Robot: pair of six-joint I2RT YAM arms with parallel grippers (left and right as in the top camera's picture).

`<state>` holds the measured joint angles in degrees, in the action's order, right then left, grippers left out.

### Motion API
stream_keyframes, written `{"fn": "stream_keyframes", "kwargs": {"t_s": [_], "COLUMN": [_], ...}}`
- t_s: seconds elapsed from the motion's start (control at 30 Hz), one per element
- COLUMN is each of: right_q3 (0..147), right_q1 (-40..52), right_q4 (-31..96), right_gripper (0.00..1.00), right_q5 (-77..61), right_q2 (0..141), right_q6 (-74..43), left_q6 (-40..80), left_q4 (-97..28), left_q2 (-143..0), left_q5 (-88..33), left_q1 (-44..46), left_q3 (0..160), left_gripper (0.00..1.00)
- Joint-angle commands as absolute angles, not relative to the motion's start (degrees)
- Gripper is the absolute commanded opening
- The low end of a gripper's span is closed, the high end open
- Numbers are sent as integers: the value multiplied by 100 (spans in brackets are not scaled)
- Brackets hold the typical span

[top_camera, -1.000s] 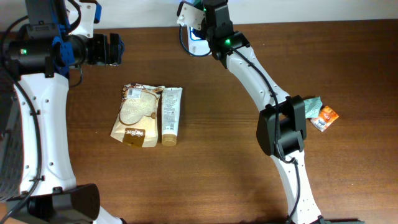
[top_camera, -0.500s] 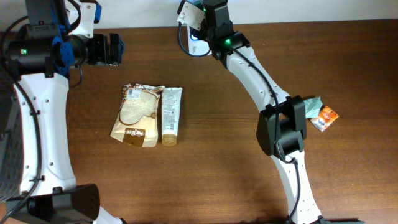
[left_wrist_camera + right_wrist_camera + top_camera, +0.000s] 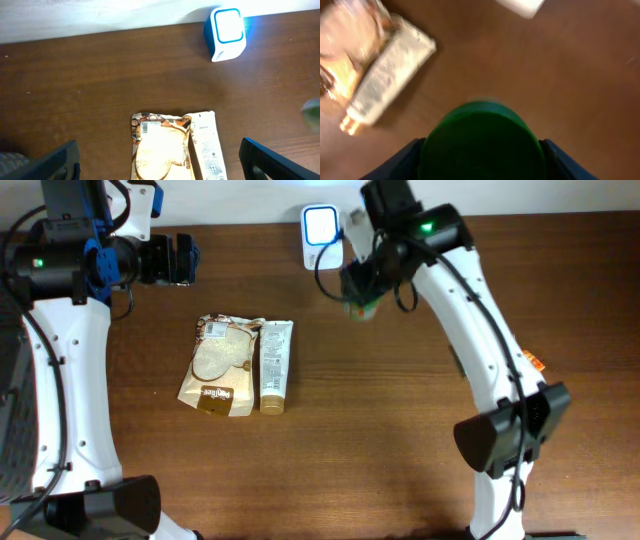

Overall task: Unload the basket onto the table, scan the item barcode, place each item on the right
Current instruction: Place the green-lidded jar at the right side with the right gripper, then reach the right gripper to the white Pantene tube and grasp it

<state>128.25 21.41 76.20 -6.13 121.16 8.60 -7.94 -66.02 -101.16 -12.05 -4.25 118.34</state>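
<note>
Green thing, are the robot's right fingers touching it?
Touching. The right wrist view shows the green thing wedged between both right fingers, with no gap on either side.

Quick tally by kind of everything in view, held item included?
Barcode scanner: 1
Snack bag: 1
Tube: 1
Green item, held in the right pincer: 1
Orange packet, mostly hidden behind the arm: 1
Total: 5

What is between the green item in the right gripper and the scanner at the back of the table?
Nothing visible. The right gripper holds the green item near the scanner, with only bare table between them. The pouch and tube lie off to the side, out of the path.
</note>
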Motion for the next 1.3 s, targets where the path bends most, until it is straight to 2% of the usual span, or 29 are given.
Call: {"fn": "stream_keyframes", "kwargs": {"t_s": [0.0,0.17,0.37,0.47,0.7,0.83,0.9,0.97,1.0,1.17,1.27], "right_q3": [11931,11104,10916,10707,10269,10269,10272,10442,10945,12311,12403], "right_q1": [1970,982,-211,-336,-397,-416,-416,-414,-377,51,572], "right_q4": [7454,6801,6598,6558,5384,5352,5505,5734,6302,7465,7559], "right_gripper": [54,54,54,55,55,56,76,84,87,91,90], "right_q5": [-351,121,220,220,222,222,224,220,220,93,-1002], "right_q2": [12254,12254,12265,12265,12265,12265,12263,12248,12156,11872,11883], "right_q6": [104,-1046,-1297,-1297,-1295,-1293,-1286,-1251,-1251,-1251,-1251], "left_q6": [-891,-888,-888,-891,-891,-888,-891,-891,-891,-891,-888], "left_q4": [-6591,-6591,-6591,-6591,-6591,-6591,-6591,-6591,-6591,-6591,-6591], "left_q2": [-10127,-10127,-10127,-10127,-10127,-10127,-10127,-10127,-10127,-10127,-10127], "left_q5": [-1264,-1267,-1264,-1264,-1267,-1264,-1264,-1267,-1267,-1267,-1264], "left_q1": [-440,-440,-440,-440,-440,-440,-440,-440,-440,-440,-440], "left_q3": [11854,11856,11854,11856,11856,11854,11854,11854,11854,11854,11854], "left_gripper": [99,99,99,99,99,99,99,99,99,99,99]}}
